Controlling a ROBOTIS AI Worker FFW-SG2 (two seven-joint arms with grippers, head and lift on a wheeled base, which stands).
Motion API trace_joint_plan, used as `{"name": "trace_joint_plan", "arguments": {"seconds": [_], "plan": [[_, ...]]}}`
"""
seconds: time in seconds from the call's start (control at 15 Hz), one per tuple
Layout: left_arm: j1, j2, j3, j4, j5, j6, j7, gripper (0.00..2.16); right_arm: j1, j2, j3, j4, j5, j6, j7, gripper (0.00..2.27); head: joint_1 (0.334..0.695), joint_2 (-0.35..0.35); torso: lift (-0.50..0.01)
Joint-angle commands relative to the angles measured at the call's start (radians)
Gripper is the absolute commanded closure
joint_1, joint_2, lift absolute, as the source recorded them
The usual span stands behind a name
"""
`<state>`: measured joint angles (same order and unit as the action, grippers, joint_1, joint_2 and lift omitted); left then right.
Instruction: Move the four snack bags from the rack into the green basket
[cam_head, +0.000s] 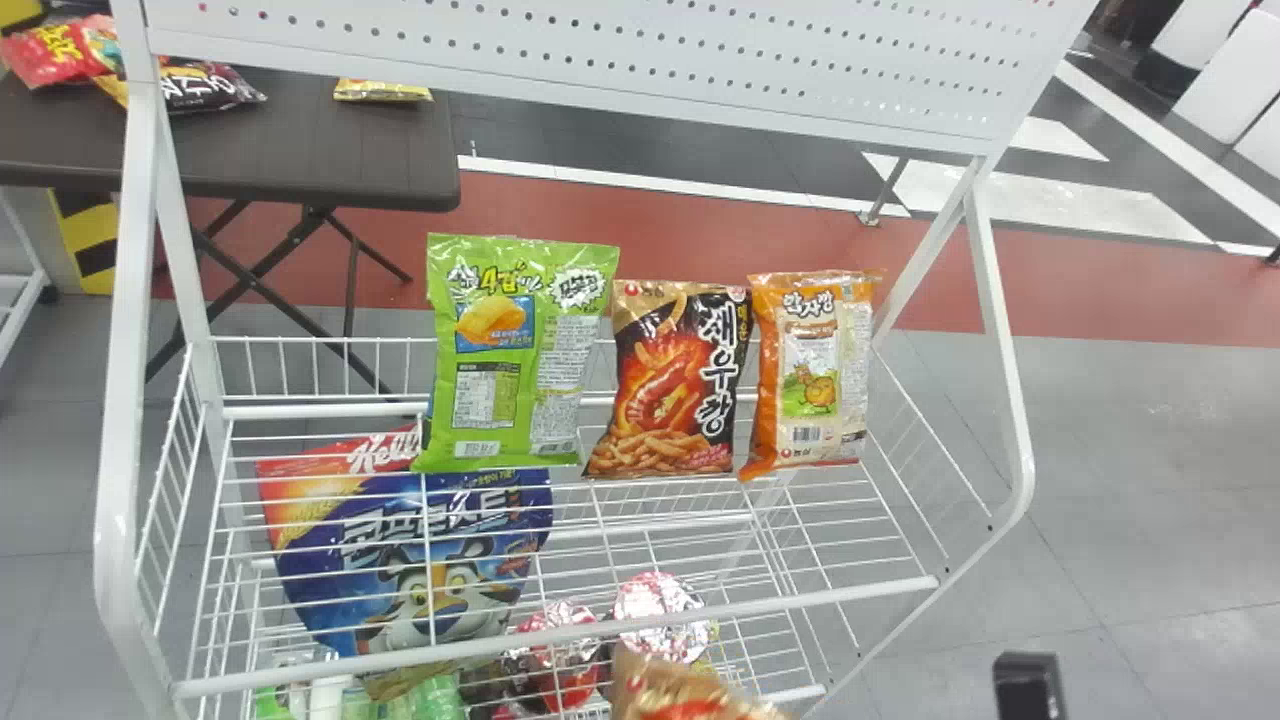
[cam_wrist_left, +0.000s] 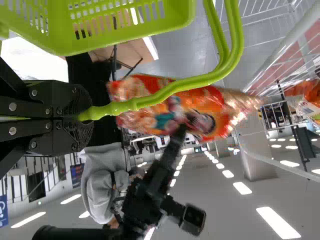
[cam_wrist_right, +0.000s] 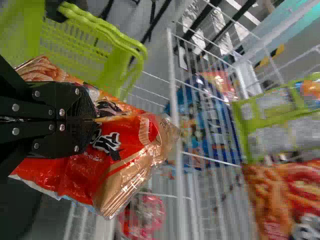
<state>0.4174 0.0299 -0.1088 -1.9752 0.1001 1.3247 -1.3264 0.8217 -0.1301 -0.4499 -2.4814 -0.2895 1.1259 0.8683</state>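
In the head view, three crinkled film snack bags stand upright in a row on a white rack (cam_head: 800, 602) of slim wires and rounded tubes: a glossy green bag (cam_head: 505, 360) toward nine o'clock, a dark, flame-printed bag (cam_head: 670, 385) near the dial's centre and an orange bag (cam_head: 812, 375) at three. A fourth, a red-and-tan bag (cam_head: 690, 700) with a pleated end seal, is clamped between the right gripper's (cam_wrist_right: 95, 120) flat black fingers, near the slotted plastic green basket (cam_wrist_left: 125, 35). The left gripper (cam_wrist_left: 85, 116) is closed on that basket's smooth, curved handle (cam_wrist_left: 170, 90). Six o'clock's frame edge crops the held bag, and it is hard to tell whether it overhangs the basket, itself cut off in both wrist views. At eight o'clock, wire mesh crosses a blue cereal pouch (cam_head: 400, 570), partly covered by the green bag. Wires also cross a foil-topped cup (cam_head: 660, 610). A blurred black block (cam_head: 1030, 685) at four o'clock defies identification.
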Motion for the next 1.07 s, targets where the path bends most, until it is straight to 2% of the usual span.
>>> {"name": "trace_joint_plan", "arguments": {"seconds": [0.0, 0.33, 0.47, 0.6, 0.67, 0.73, 0.8, 0.87, 1.0], "plan": [[0.003, -0.001, -0.006, -0.013, 0.001, 0.000, 0.000, 1.51, -0.016, 0.004, 0.073, 0.081, 0.012, 0.009, 0.009, 2.05, 0.695, -0.350, 0.000], [0.004, -0.001, -0.026, -0.014, 0.000, 0.000, 0.003, 1.51, -0.073, -0.014, 0.309, 0.174, 0.122, 0.009, 0.001, 2.05, 0.695, -0.350, 0.000], [0.006, -0.001, -0.028, -0.014, 0.000, 0.000, 0.004, 1.51, -0.095, -0.026, 0.389, 0.203, 0.162, 0.006, -0.026, 2.04, 0.695, -0.350, 0.000], [0.006, 0.001, -0.028, -0.014, 0.000, 0.000, 0.003, 1.51, -0.107, -0.026, 0.399, 0.214, 0.173, 0.015, -0.035, 1.90, 0.695, -0.350, 0.000], [0.006, 0.001, -0.028, -0.014, 0.000, 0.000, 0.003, 1.51, -0.110, -0.026, 0.392, 0.211, 0.176, 0.039, -0.034, 1.43, 0.695, -0.350, 0.000], [0.006, 0.001, -0.028, -0.014, 0.000, 0.000, 0.001, 1.51, -0.111, -0.028, 0.370, 0.213, 0.179, 0.045, -0.034, 0.30, 0.695, -0.350, 0.000], [0.006, 0.001, -0.026, -0.014, 0.000, 0.000, 0.001, 1.51, -0.118, -0.028, 0.362, 0.213, 0.222, 0.067, -0.035, 0.00, 0.695, -0.350, 0.000], [0.006, 0.001, -0.028, -0.014, 0.000, 0.000, 0.000, 1.51, -0.138, -0.029, 0.358, 0.216, 0.260, 0.150, -0.051, 0.00, 0.695, -0.350, 0.000], [0.004, -0.001, -0.029, -0.013, 0.000, 0.000, 0.000, 1.51, -0.145, -0.029, 0.333, 0.231, 0.262, 0.153, -0.054, 0.05, 0.695, -0.350, 0.000]]}}
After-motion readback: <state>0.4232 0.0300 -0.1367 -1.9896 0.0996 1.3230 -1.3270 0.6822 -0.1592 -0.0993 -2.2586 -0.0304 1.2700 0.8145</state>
